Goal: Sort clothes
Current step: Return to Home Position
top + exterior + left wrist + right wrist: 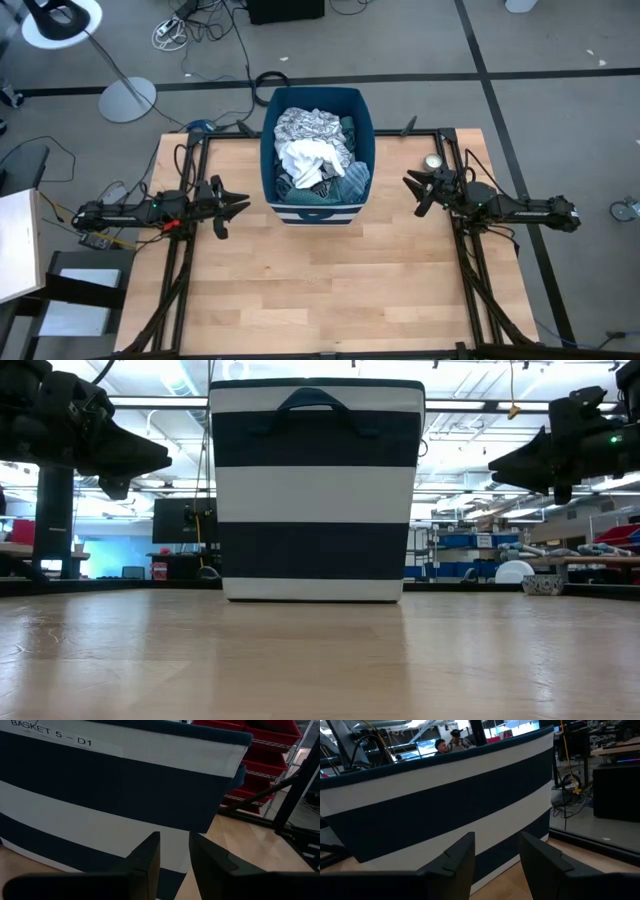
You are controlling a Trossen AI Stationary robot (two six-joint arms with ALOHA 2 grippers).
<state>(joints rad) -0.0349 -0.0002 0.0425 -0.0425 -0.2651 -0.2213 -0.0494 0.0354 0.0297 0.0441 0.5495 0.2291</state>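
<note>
The clothes lie heaped in a navy-and-white striped basket (285, 212) at the table's far middle. A white garment (308, 158) is on top, a black-printed white one (305, 124) is behind it, and teal striped cloth (352, 180) is at the right. My left gripper (240, 205) hovers just left of the basket, open and empty, pointing at its left wall (100, 785). My right gripper (412, 194) hovers right of the basket, open and empty, facing its right wall (445, 795). In the low view the left gripper (150, 460) and the right gripper (505, 465) hang at either side of the basket (315, 490), clear of the table.
A small round tin (433, 162) stands on the table near the far right corner, just behind my right gripper. Black frame rails (190, 160) run along the table's sides. Bare wood (320, 290) lies in front of the basket. People (447, 741) stand beyond the basket.
</note>
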